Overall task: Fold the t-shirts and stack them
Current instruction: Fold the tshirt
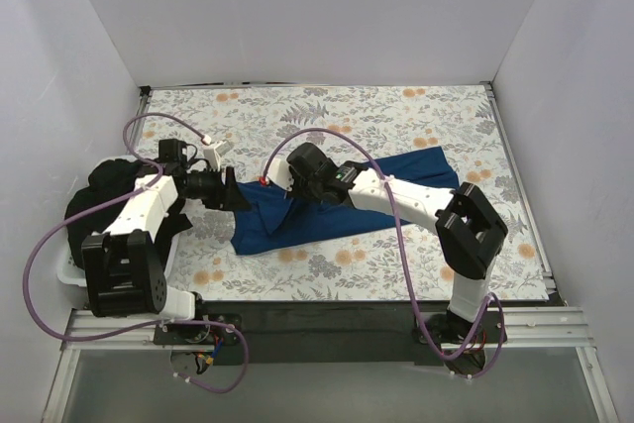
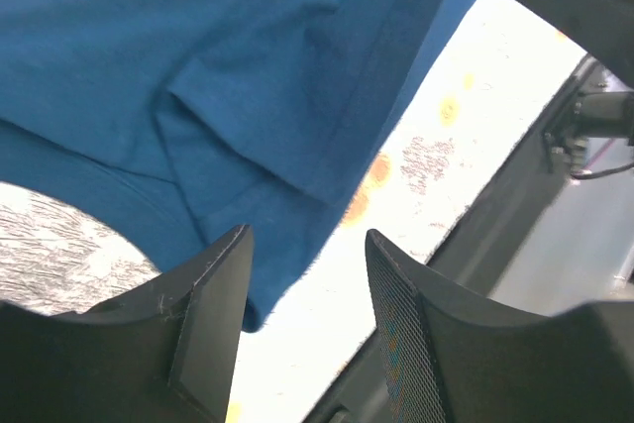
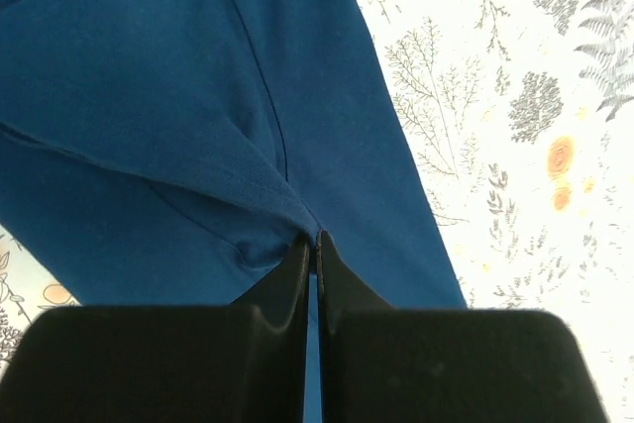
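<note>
A dark royal blue cotton t-shirt (image 1: 272,228) lies stretched out on the white floral-patterned cloth (image 1: 396,116) that covers the surface. Its long axis runs on a slant, from the end nearest the left arm's base up and away toward the far right.

The right end effector (image 3: 315,245) sits over the shirt's left half with its fingers pressed together on a small raised fold of blue fabric. The wrist view shows the cloth puckering into the fingertips.

The left end effector (image 2: 307,240) hangs just off the shirt's left end with its fingers roughly half apart. Nothing looks clamped between them. The wrist view shows a layered sleeve and hem lying just beyond the fingertips, with the shirt's edge close by the left finger (image 2: 213,314).

So the shirt's left end is what the coming move turns on, and the left arm is the nearer one. I'd judge it only needs to reach forward along the shirt's axis and take hold.

Well left of the shirt, a white plastic bin (image 1: 67,269) holds a black soft cloth heap (image 1: 99,190), probably more shirts waiting. I can't tell how many are in it.
</note>
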Tool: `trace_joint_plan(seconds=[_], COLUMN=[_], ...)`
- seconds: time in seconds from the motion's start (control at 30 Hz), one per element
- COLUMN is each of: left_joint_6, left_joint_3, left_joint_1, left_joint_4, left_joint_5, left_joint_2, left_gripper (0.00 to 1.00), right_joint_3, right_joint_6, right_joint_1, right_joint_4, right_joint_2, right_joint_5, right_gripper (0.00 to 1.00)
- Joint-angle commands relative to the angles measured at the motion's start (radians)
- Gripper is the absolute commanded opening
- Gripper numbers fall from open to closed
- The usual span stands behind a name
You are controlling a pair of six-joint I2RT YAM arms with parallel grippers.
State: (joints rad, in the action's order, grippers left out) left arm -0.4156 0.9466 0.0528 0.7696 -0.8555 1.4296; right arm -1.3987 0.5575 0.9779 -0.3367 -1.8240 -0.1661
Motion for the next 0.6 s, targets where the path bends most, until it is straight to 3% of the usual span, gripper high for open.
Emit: trace_joint_plan(seconds=[0.0, 0.13, 0.57], left_joint_6=[0.107, 0.222, 0.247], left_joint_3=[-0.035, -0.088, -0.112], left_joint_1=[0.024, 0.025, -0.025], left_joint_4=[-0.073, -0.105, -0.148], left_joint_5=[-0.096, -0.077, 0.035], left_joint_2=[-0.078, -0.135, -0.121], left_gripper=[0.48, 0.49, 0.45], right_joint_3=[-0.051, -0.059, 0.006], right_joint_6=[-0.060, -0.083, -0.096], right_joint_1=[-0.027, -0.054, -0.125], right_joint_4=[0.022, 0.022, 0.051], right_joint_2=[-0.012, -0.040, -0.032], right_joint_5=[0.045, 0.057, 0.085], right_gripper=[0.01, 0.01, 0.01])
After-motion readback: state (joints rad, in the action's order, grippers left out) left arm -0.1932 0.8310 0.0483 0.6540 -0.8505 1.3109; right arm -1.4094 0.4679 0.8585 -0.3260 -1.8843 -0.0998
